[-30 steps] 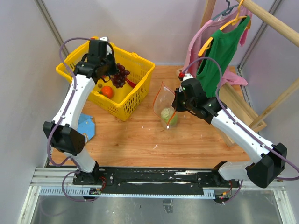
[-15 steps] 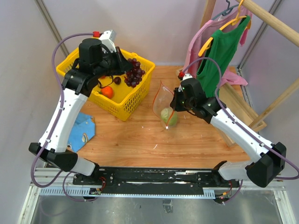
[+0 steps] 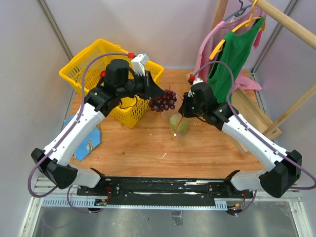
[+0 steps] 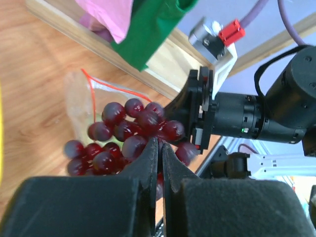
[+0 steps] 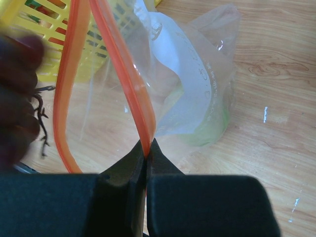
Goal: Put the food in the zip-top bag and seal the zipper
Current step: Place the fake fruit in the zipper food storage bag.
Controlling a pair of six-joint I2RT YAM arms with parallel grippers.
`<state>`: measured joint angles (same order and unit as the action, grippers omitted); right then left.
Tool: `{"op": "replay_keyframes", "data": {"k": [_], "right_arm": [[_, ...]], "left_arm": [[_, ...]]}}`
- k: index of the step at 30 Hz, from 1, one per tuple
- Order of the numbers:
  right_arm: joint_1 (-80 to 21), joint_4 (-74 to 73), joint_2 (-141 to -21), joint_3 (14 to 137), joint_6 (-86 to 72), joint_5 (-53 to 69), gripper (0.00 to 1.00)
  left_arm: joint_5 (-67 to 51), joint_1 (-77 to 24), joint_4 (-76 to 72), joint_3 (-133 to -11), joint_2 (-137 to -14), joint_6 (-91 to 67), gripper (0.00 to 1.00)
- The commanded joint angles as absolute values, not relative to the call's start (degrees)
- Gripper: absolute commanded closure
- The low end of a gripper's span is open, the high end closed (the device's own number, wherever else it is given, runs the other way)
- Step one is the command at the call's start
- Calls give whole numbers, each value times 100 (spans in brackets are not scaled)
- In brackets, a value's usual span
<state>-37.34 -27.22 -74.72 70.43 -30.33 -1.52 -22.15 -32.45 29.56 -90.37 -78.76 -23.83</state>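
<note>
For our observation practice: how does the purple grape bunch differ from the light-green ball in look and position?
Look: the grape bunch is a dark purple cluster of many small balls; the green ball is one pale round piece.
Place: the grape bunch hangs in the air by the bag's mouth; the green ball lies inside the zip-top bag.
Hold: the left fingers pinch the grape bunch; nothing grips the green ball.
Shared: both are rounded food pieces.

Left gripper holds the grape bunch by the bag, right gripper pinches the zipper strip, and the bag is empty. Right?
Not empty: the right wrist view shows the light-green ball inside the zip-top bag. Otherwise yes: left gripper shut on the grape bunch, right gripper pinching the zipper.
</note>
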Motion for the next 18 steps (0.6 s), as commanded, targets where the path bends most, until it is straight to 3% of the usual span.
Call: {"op": "replay_keyframes", "data": {"k": [1, 11, 18], "right_arm": [[-3663, -2611, -7479, 7103, -3147, -141, 99], [-3664, -2575, -7499, 7096, -3204, -86, 99], [-3663, -2524, -7471, 7057, -3198, 18, 99]], "left_arm": [[-2500, -3541, 2103, -8583, -7663, -2737, 100], [-2284, -3898, 1401, -7786, -7769, -3215, 100], [-1057, -4025, 1897, -7848, -8013, -3068, 100]]}}
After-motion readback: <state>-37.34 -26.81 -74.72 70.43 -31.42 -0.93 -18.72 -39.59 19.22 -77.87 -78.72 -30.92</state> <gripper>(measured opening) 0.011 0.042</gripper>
